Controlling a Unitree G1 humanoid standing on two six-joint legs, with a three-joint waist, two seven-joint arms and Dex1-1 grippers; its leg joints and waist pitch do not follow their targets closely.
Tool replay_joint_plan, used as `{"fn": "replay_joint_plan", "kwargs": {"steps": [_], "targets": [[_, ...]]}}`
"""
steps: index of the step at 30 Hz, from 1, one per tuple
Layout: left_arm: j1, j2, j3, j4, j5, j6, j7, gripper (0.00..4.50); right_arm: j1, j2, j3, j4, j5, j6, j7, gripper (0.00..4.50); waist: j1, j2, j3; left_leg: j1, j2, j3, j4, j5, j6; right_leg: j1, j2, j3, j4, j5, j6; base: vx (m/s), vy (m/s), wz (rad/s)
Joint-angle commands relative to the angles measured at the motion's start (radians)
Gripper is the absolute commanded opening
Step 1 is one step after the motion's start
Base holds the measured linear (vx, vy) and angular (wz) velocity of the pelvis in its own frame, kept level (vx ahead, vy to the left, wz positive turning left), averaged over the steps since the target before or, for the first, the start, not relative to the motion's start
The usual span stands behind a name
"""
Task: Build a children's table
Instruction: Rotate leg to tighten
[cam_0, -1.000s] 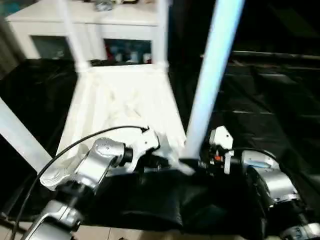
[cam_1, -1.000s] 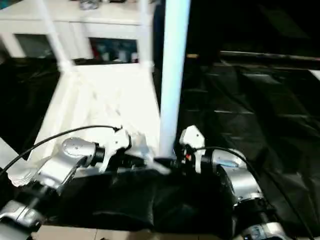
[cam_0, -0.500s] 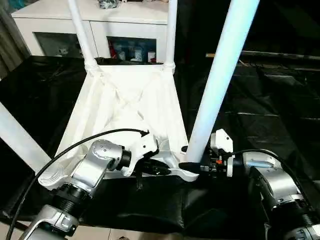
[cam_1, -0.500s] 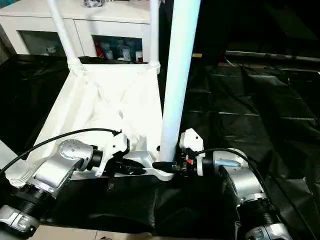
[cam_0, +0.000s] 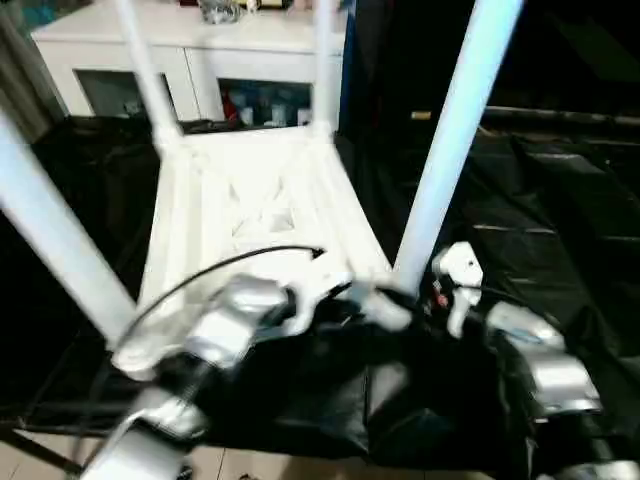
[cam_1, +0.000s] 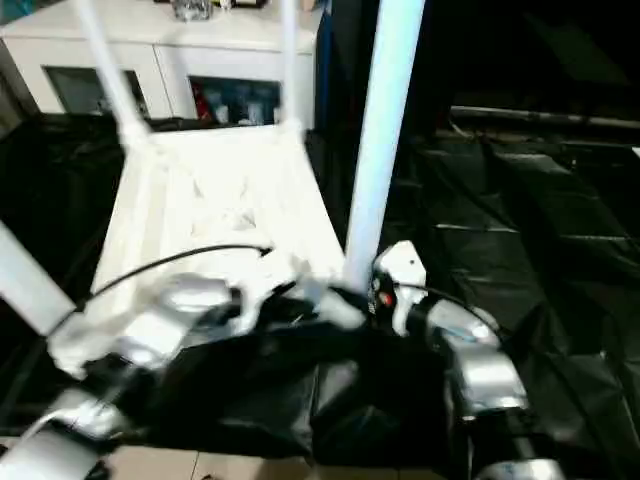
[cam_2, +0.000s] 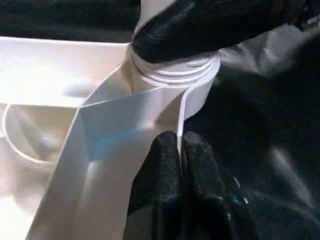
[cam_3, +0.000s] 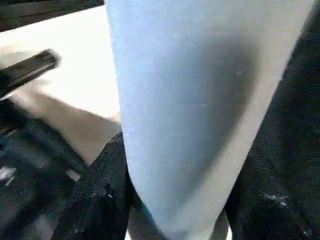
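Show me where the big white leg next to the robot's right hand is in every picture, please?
Left eye view: the leg rises from right of centre to the top edge.
Right eye view: it stands just right of centre.
Left wrist view: its base sits in the tabletop's corner socket, under a black finger.
Right wrist view: the leg stands between the right gripper's fingers.
Shared landmark: the white tabletop.

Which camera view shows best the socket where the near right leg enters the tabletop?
The left wrist view: the socket appears close, the leg seated inside. The left eye view shows it small under the leg; the right wrist view shows the leg's shaft.
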Motion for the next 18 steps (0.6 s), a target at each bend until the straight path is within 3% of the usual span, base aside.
{"fn": "replay_joint_plan", "kwargs": {"steps": [1,5,9,10,11,18], "targets": [[-0.034,-0.026,0.113,0.064,0.005,0.002,0.252,0.0,0.027,0.07,0.049,0.048,-0.019,0.034,-0.063,1.99,-0.009,-0.023,-0.051,0.019,0.046,-0.034,-0.075,-0.344,0.009,0.021,-0.059,0.029,-0.1,-0.568,-0.104,0.0,0.0,0.0],[-0.044,-0.046,0.11,0.087,0.012,-0.015,0.267,0.0,0.006,0.104,0.034,0.088,-0.031,0.005,-0.121,1.99,-0.025,-0.02,-0.05,0.02,0.045,-0.038,-0.075,-0.393,0.006,0.018,-0.059,0.024,-0.106,-0.59,-0.095,0.0,0.0,0.0],[-0.041,-0.041,0.091,0.085,0.001,-0.033,0.208,0.0,-0.009,0.111,0.043,0.092,-0.013,-0.022,-0.057,1.99,-0.027,-0.021,-0.05,0.021,0.046,-0.038,-0.077,-0.407,0.015,0.016,-0.061,0.025,-0.109,-0.59,-0.098,0.0,0.0,0.0],[-0.04,-0.039,0.088,0.084,-0.001,-0.034,0.199,0.0,-0.012,0.111,0.045,0.092,-0.008,-0.021,-0.043,2.54,-0.028,-0.02,-0.051,0.019,0.047,-0.039,-0.078,-0.405,0.017,0.018,-0.06,0.025,-0.107,-0.581,-0.101,0.0,0.0,0.0],[-0.034,-0.03,0.076,0.077,-0.007,-0.045,0.158,0.0,-0.022,0.104,0.046,0.099,0.008,-0.023,0.0,2.68,-0.028,-0.022,-0.051,0.018,0.048,-0.039,-0.079,-0.404,0.018,0.018,-0.061,0.026,-0.106,-0.573,-0.104,0.0,0.0,0.0],[0.014,0.035,0.029,0.009,-0.034,-0.058,-0.044,0.0,-0.043,-0.019,0.093,0.09,0.052,-0.045,0.29,3.14,-0.026,-0.025,-0.054,0.009,0.051,-0.031,-0.074,-0.333,0.055,0.027,-0.064,0.034,-0.092,-0.469,-0.157,0.0,0.0,0.0]]}}
